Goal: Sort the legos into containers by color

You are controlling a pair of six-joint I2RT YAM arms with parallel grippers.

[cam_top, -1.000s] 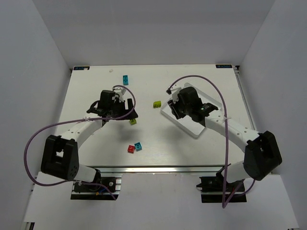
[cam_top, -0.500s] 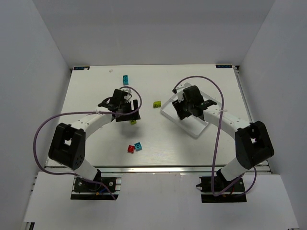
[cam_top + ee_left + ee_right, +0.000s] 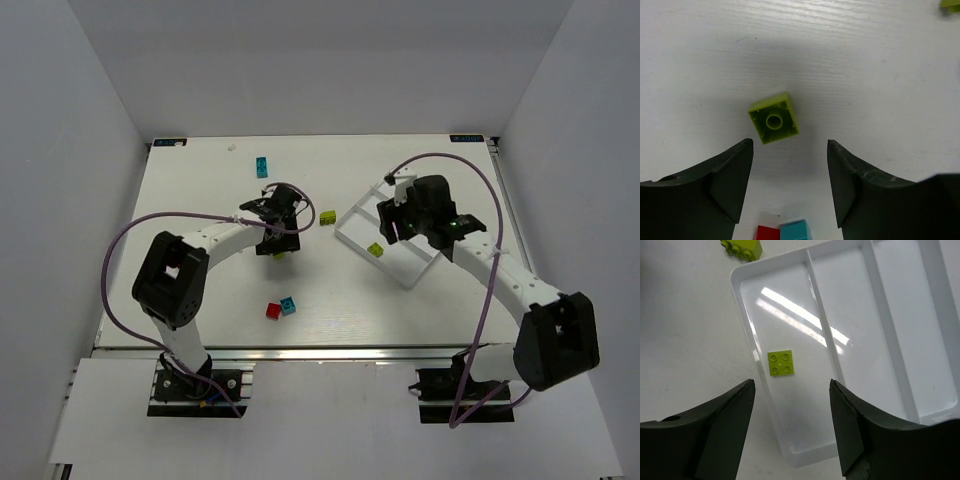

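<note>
Legos (image 3: pixel 327 216) sit under both grippers. The left gripper (image 3: pixel 790 146) has its jaws spread, clear of a lime brick (image 3: pixel 774 118) that lies hollow side up, its edges skewed to the frame. The right gripper (image 3: pixel 791 385) hangs spread above a lime plate (image 3: pixel 780 362), which lies studs up in the left compartment of the tray (image 3: pixel 747 325). From above, the tray's long axis runs upper left to lower right. A red brick (image 3: pixel 273 311) and a cyan brick (image 3: pixel 288 305) touch at lower centre of the white table (image 3: pixel 420 320), which has pale walls (image 3: pixel 80 120) around it. A second ago the right gripper covered the tray's left end; it has now drawn toward the upper right, baring the plate. The left arm has swung right.
</note>
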